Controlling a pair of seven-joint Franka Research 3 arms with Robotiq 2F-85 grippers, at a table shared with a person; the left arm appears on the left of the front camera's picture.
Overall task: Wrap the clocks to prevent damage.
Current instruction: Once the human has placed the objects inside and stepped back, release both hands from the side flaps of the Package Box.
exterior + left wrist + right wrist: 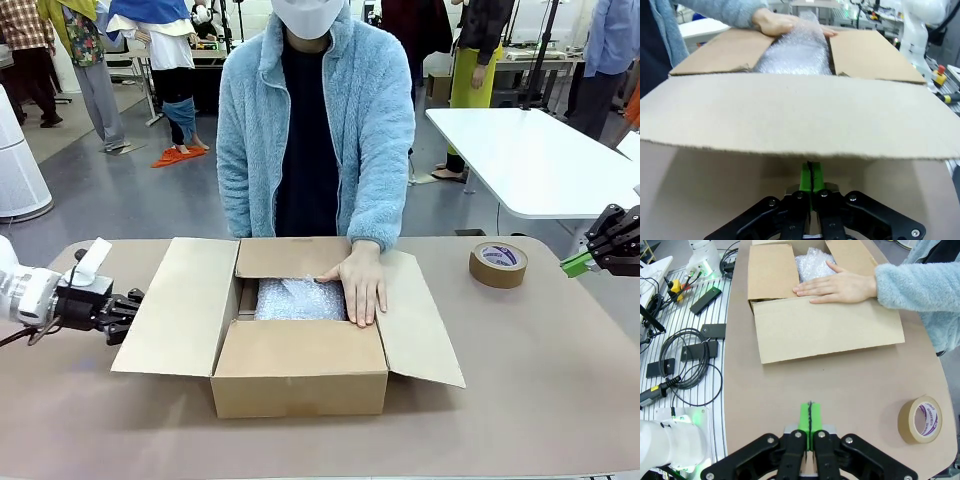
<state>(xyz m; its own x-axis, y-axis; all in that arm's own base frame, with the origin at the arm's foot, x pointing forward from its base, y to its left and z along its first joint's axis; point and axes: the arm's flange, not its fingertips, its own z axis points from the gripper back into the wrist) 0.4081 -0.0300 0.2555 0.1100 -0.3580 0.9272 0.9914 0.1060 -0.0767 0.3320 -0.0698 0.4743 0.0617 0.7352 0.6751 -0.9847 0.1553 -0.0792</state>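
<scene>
**One wrapped bundle in one open box**

A single bubble-wrap bundle [295, 298] lies inside the one cardboard box [300, 385] at the middle of the worktop [530, 390]; whatever it wraps is hidden. Only the left and right flaps are folded out. One person's hand [362, 285] lies flat across the bundle's edge and the box rim. One roll of brown tape [498, 264] lies flat, well apart on the box's right. The left gripper [811, 175] sits just under the box's left flap, jaws together and holding nothing. The right gripper [810, 415] hovers near the tape, jaws together and also holding nothing.
</scene>
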